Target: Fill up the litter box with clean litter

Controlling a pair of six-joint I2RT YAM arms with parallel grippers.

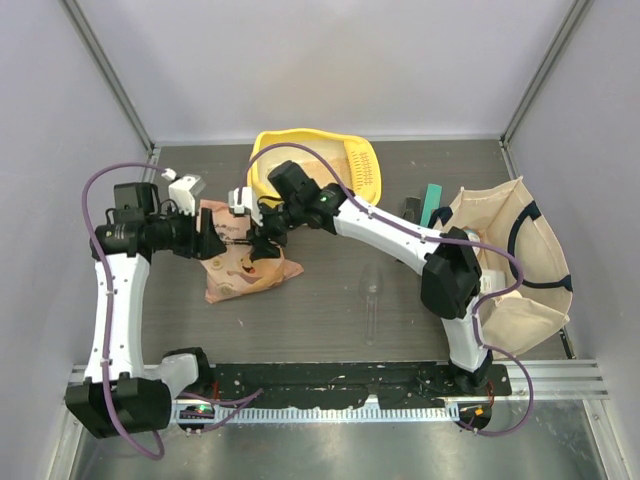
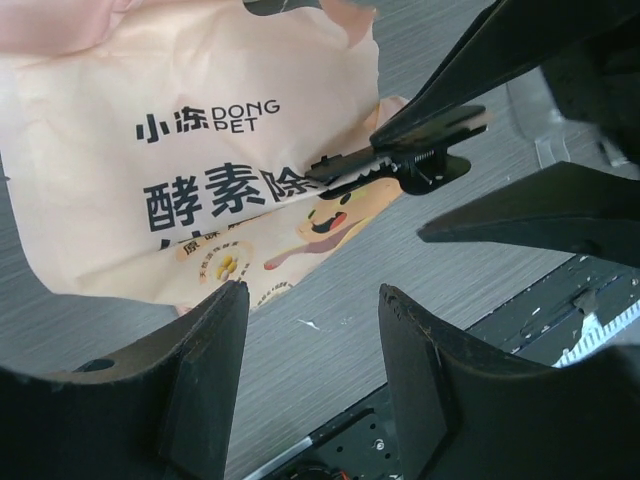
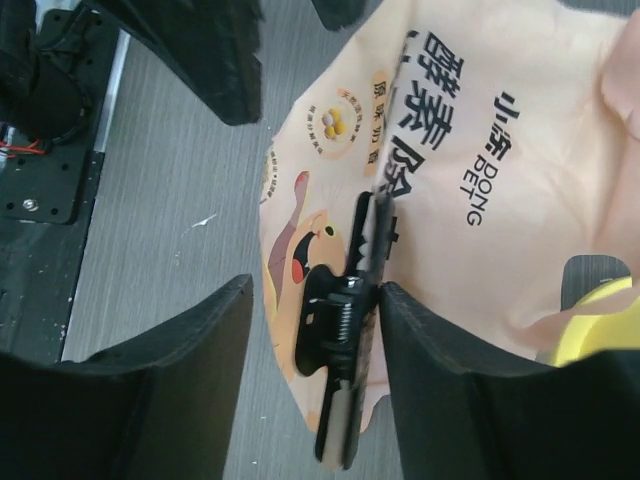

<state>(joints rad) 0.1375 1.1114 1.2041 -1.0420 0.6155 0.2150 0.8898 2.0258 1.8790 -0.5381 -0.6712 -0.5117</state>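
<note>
The peach-orange bag of clean litter lies on the table in front of the yellow litter box; its granules are hidden inside. A black spring clip is clamped on the bag's edge. My right gripper straddles that clip: one finger touches it, while the other finger stands clear of it, so the jaws are open. My left gripper hovers open at the bag's left side, near the clip, with nothing between its fingers. In the top view both grippers meet over the bag.
A cream canvas tote with dark handles lies open at the right. A teal object sits beside it. A clear plastic spoon-like item rests mid-table. The black base rail runs along the near edge.
</note>
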